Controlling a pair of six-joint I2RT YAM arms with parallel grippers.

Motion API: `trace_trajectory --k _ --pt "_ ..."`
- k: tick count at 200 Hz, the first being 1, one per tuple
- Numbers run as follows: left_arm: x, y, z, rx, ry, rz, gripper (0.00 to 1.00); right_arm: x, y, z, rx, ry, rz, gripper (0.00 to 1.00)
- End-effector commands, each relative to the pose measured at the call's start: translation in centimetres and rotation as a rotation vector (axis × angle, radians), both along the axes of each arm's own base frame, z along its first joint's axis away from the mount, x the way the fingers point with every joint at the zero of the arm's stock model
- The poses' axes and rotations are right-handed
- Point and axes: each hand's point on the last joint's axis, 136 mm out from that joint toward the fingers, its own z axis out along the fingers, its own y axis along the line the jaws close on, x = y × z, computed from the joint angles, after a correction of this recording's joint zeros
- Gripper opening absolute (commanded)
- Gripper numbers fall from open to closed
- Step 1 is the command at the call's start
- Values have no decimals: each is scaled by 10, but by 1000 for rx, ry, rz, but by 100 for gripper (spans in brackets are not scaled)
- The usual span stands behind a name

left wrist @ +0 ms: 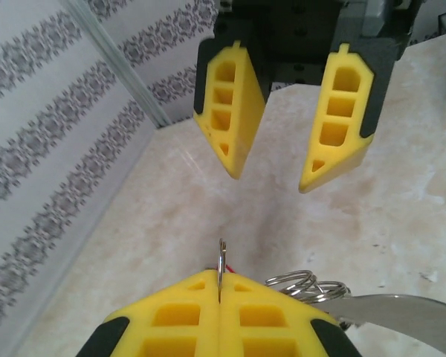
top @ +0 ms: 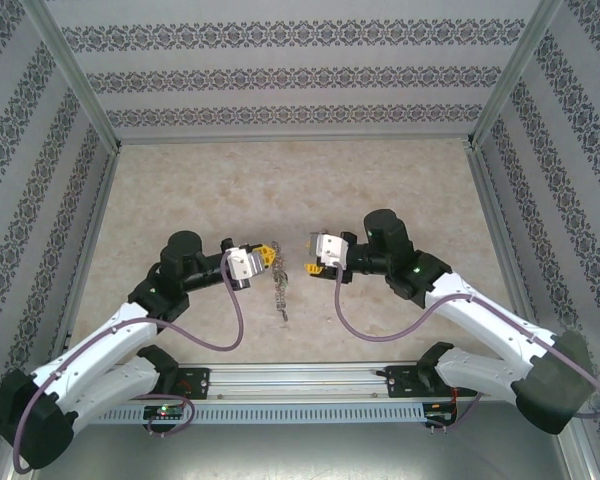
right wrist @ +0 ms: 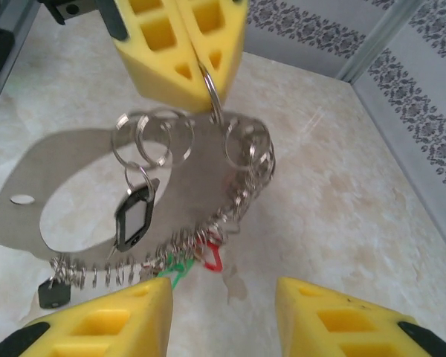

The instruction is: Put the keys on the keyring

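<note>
My left gripper [top: 265,257] is shut on a thin split ring [left wrist: 221,262] at the top of the keyring [right wrist: 201,167]. The keyring is a wide flat grey metal loop that hangs below the fingers, above the table. Many small rings line its edge, carrying a black tag [right wrist: 134,216], a red tag [right wrist: 216,257] and a green tag [right wrist: 175,269]. The keys themselves are too small to make out. My right gripper [right wrist: 223,297] stands open, facing the left one a short way off, with nothing between its fingers. From the left wrist its fingers [left wrist: 230,111] hang spread apart.
The table top [top: 300,180] is beige marble-patterned, enclosed by patterned walls with metal corner posts [top: 80,80]. Both arms reach in from the near rail [top: 300,385] and meet at mid-table.
</note>
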Motion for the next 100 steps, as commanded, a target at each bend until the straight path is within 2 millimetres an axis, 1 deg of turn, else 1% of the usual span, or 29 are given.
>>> trace_trajectory --k 1,28,54,68,84,100 --pt "-5 -2 33 41 -225 -35 0 3 -5 12 83 -7 -27 41" --pt "-11 -7 20 128 -277 -91 0 16 -14 4 80 -22 -98 42" --pt "-9 -11 15 167 -303 -118 0 30 -25 -5 62 -7 -175 42" --pt "-7 -13 15 177 -315 -124 0 47 -36 -8 62 33 -284 43" --pt "-7 -16 15 190 -335 -135 0 76 -54 -6 108 111 -496 45" --pt "-6 -18 15 201 -340 -141 0 98 -73 -8 162 195 -678 46"
